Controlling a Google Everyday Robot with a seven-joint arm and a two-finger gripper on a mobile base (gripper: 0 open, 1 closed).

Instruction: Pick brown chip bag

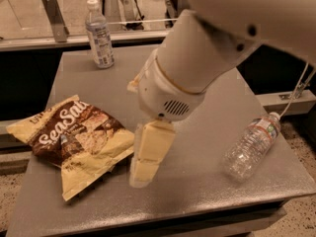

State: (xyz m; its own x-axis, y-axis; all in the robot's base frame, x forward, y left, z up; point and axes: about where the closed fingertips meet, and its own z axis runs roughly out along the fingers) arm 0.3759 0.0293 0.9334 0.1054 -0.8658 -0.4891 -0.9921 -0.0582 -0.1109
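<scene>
The brown chip bag [74, 142], pale yellow and dark brown with white "Sea Salt" lettering, lies flat on the left part of the grey table [197, 181]. My gripper [144, 164], cream-coloured under a large white arm, hangs just right of the bag's right edge, low over the table top. It is close to the bag, but I cannot tell whether it touches it. The arm hides the middle of the table.
A clear water bottle [249, 147] lies on its side near the table's right edge. Another water bottle [99, 33] stands upright at the back left. A railing and dark gap run behind the table. The table top drops off at the front and sides.
</scene>
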